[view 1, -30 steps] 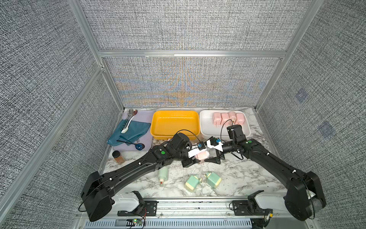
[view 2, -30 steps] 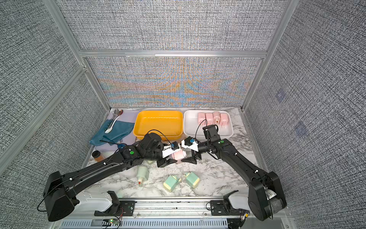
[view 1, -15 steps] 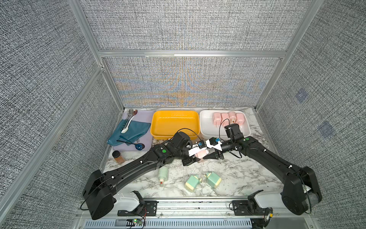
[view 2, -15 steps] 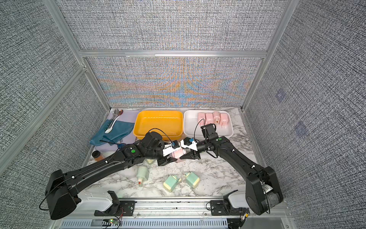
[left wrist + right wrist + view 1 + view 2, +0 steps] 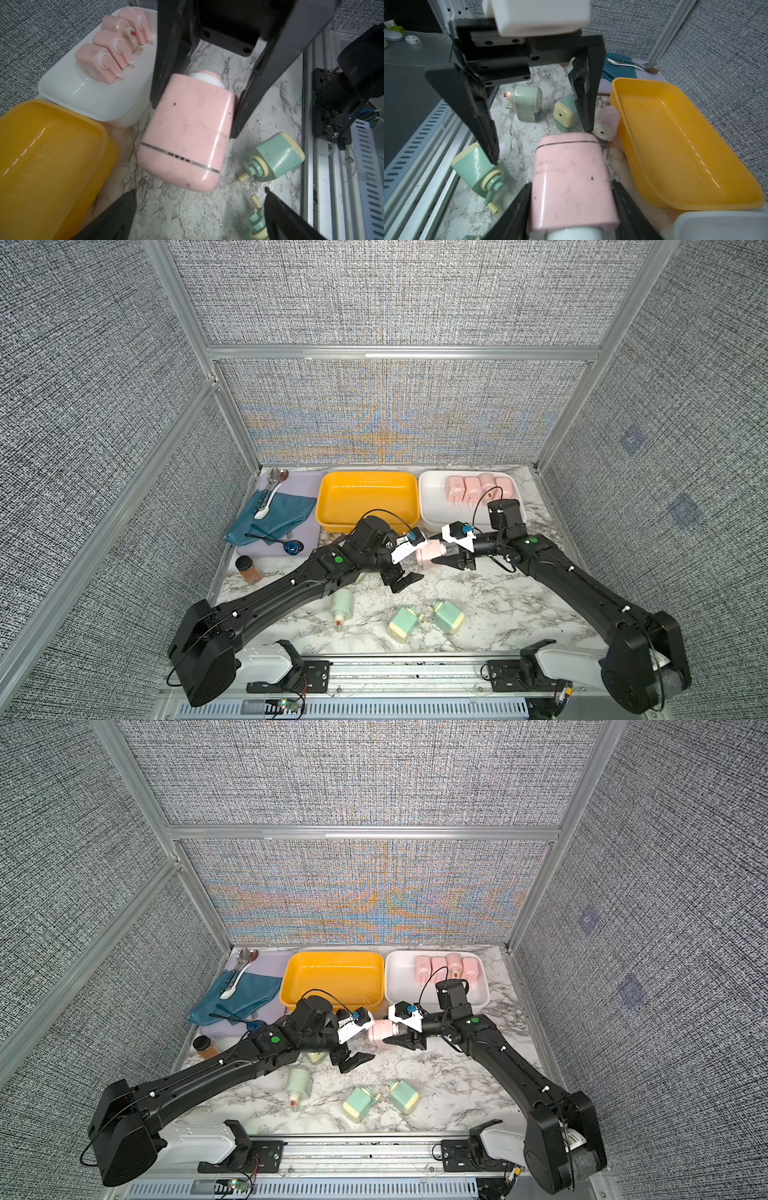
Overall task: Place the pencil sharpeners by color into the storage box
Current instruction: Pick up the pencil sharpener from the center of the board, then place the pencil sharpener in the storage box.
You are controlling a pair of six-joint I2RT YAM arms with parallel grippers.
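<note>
A pink pencil sharpener (image 5: 427, 553) (image 5: 571, 182) hangs above the marble between both arms, and my right gripper (image 5: 435, 556) (image 5: 571, 187) is shut on its sides. My left gripper (image 5: 415, 565) (image 5: 199, 190) stands open facing it, fingers apart from the sharpener (image 5: 187, 135). Several pink sharpeners (image 5: 478, 489) lie in the white storage box (image 5: 432, 514). The yellow box (image 5: 365, 524) holds nothing. Three green sharpeners (image 5: 343, 603) (image 5: 404, 622) (image 5: 448, 616) lie near the front. Another green one (image 5: 316, 1057) is half hidden under the left arm. A further pink one (image 5: 607, 122) sits beside the yellow box (image 5: 675, 145).
A brown spice jar (image 5: 248, 568) stands at the left edge. Behind it, a lilac tray (image 5: 305, 489) carries a blue cloth (image 5: 278, 512) and spoons. Grey walls close in three sides, and a metal rail (image 5: 374, 672) runs along the front.
My left gripper has opened and let go of the pink sharpener. My right gripper has shut on it and now carries it.
</note>
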